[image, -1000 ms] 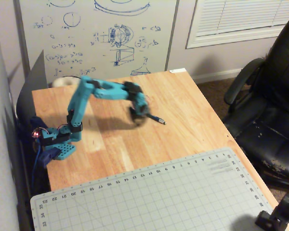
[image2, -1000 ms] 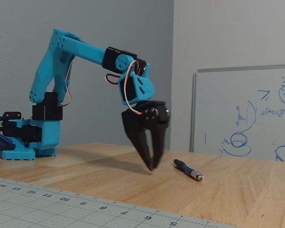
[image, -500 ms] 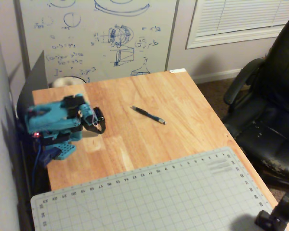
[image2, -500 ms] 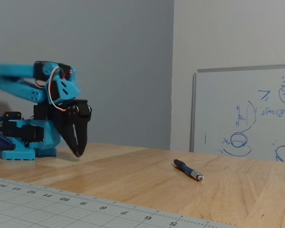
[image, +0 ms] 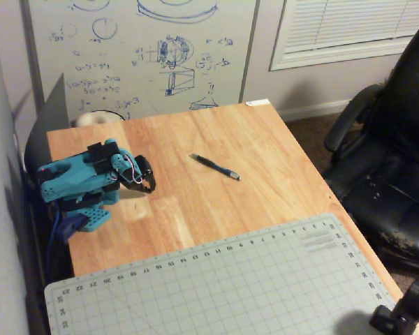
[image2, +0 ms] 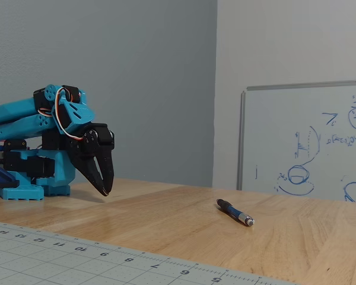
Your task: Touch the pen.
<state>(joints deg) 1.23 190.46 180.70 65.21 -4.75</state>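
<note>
The pen (image: 215,166), slim and dark blue-black with a small silvery metal tip, lies flat on your light wooden tabletop (image: 265,160) near its middle, well apart from the arm. In the low fixed view the pen (image2: 235,212) rests with its shiny tip toward the camera. Your tool (image: 147,185), black and two-fingered on a folded turquoise plastic arm (image: 73,178), hangs over the tabletop at the left of the high fixed view. From the low view the tool (image2: 105,189) points down with its tapered fingers drawn together at the tips, nearly closed and holding nothing, just above the smooth wood. You have bare wood grain between tool and pen. A grey-green gridded cutting mat (image: 230,286) covers the near end of the tabletop. A whiteboard (image: 140,49) with blue sketches stands behind, and a black leather office chair (image: 394,146) sits at the right.
</note>
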